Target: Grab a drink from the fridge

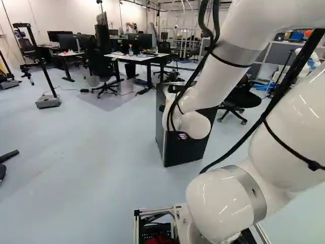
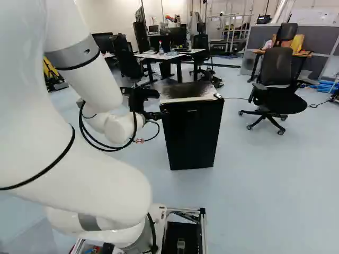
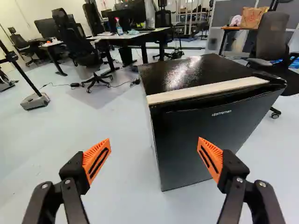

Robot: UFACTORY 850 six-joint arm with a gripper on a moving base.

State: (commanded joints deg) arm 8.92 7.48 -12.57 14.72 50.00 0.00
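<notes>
The floor is brightly lit; toward its far edge, desks and chairs are backed by white walls.

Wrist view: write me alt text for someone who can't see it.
A black mini fridge, its door apparently shut, stands ahead of the open gripper with orange pads. A pale strip runs along the fridge's top front edge; desks and office chairs stand beyond.

Lab-like office, black desks, monitors, swivel chairs, metal frame rack, bare floor
</notes>
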